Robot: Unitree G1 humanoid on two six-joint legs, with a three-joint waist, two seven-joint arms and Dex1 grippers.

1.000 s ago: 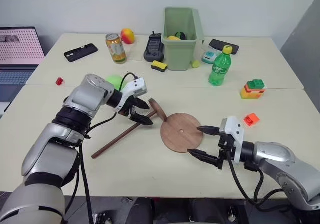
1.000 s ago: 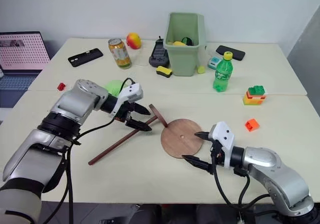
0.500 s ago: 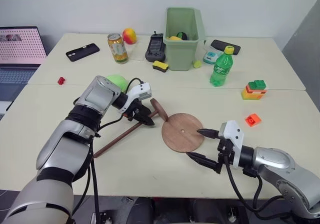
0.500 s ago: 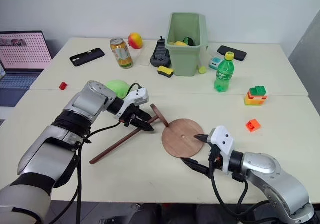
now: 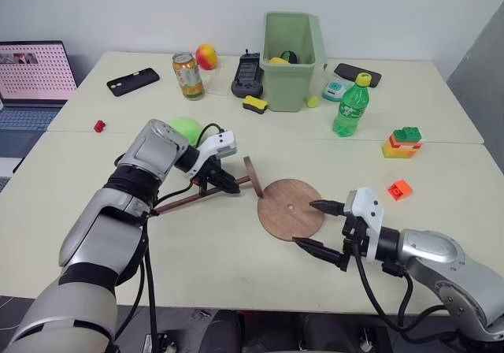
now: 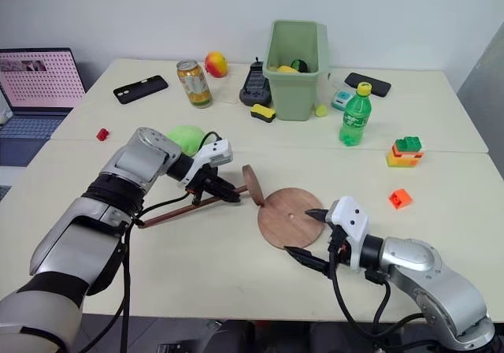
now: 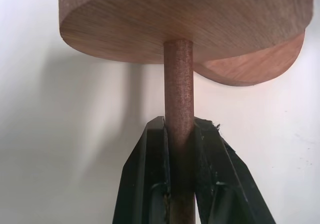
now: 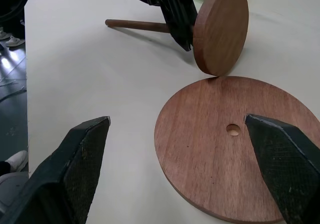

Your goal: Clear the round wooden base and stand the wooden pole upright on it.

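— Two grippers on the table: how do they stand?

— The left gripper (image 5: 224, 183) is clamped on the wooden pole (image 5: 189, 199), its black fingers (image 7: 152, 184) pinching the rod just behind the disc fixed at its end. The right gripper (image 5: 323, 227) has its jaws wide apart and holds nothing; one finger hangs over the near right edge of the round wooden base (image 5: 290, 209), the other over the table (image 5: 236, 274) just in front of it.

— Where does the pole lie?

— Slanted across the table, its far end out to the left near the left arm, its disc end tilted up on edge at the base's left rim. From the right wrist view the disc's edge looks to touch the base's rim, though I cannot tell for sure.

— And the base?

— Flat on the table, nothing on it, its small centre hole showing.

— Anything else around?

— A green bin (image 5: 290, 50), a green bottle (image 5: 347, 105), a drink can (image 5: 187, 76), a stack of toy bricks (image 5: 402, 141), and a loose orange brick (image 5: 397, 187), all well apart from the base.
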